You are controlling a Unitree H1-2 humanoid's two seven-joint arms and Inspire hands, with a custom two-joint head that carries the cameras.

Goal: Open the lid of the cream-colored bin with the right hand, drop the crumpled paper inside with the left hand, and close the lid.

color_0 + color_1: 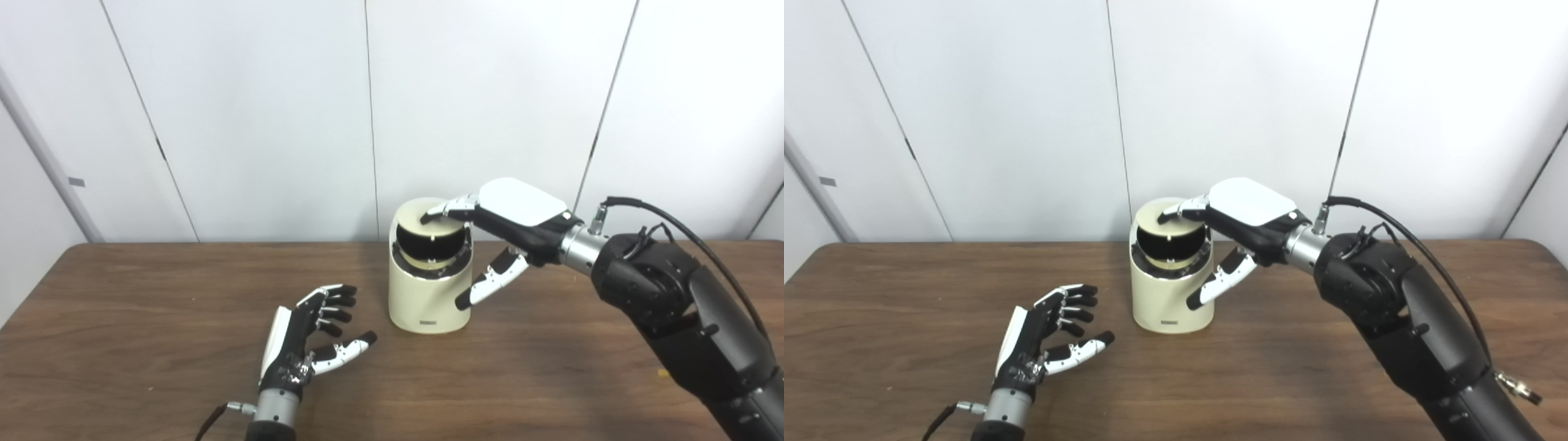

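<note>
Left eye view: bin [429,294] label unreadable, right hand [502,223] fingers on lid [432,229], left hand [312,337] spread, empty

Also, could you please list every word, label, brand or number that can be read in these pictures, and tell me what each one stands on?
No text can be read.
Small dark label low on the front of the cream-colored bin: too small and blurred to read.
Small grey tag on the wall strip at far left: no legible marks.

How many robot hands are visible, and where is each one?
2. The left hand is open above the table, left of the bin. The right hand has fingers on the bin's lid.
</note>
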